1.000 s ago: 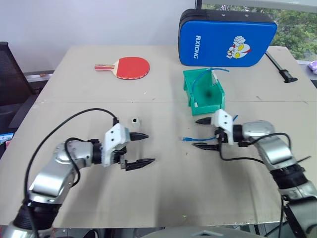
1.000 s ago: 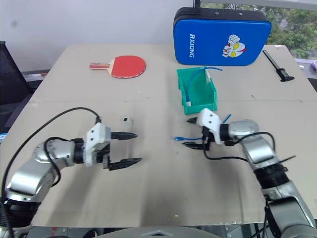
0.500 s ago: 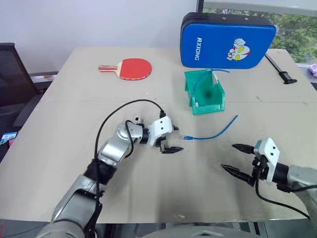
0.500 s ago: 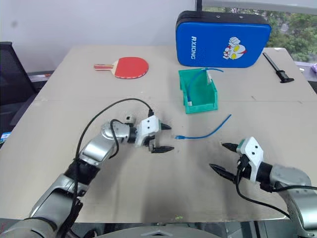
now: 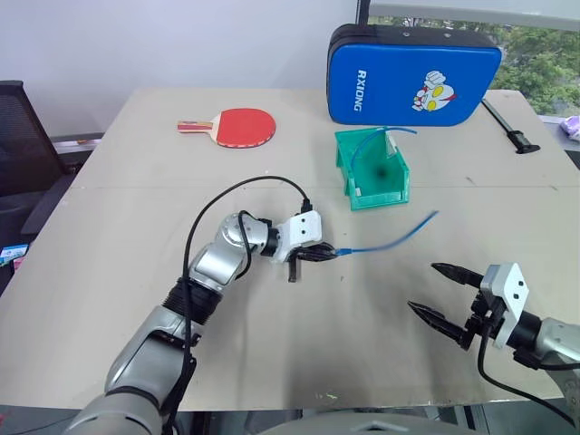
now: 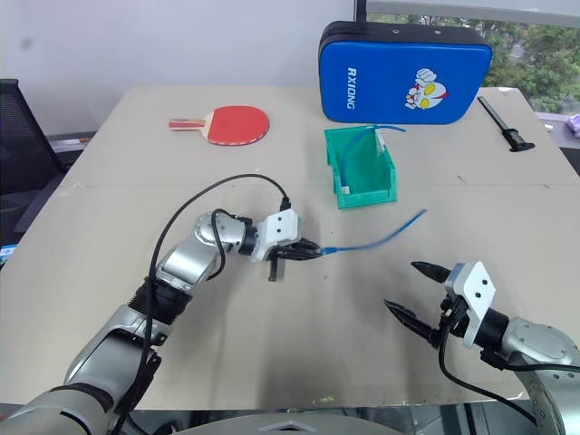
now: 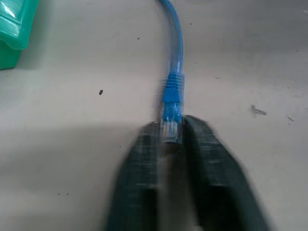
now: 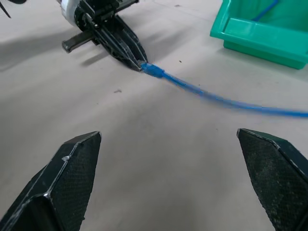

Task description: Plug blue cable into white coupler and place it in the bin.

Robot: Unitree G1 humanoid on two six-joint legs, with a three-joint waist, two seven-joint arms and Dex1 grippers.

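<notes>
Head view: left gripper (image 5: 324, 255) jaws clamped on the blue cable (image 5: 390, 241) plug, mid-counter (image 5: 136, 208); one bin (image 5: 372, 169) behind; right gripper (image 5: 446, 298) jaws wide, empty. Left wrist: clear plug (image 7: 170, 127) pinched between fingertips (image 7: 144, 144). Right wrist: cable runs past the bin.

The table (image 5: 136, 299) is viewed from above by both head views. The blue cable (image 7: 172, 86) is viewed closely in the left wrist view, and from farther off in the right wrist view.
</notes>
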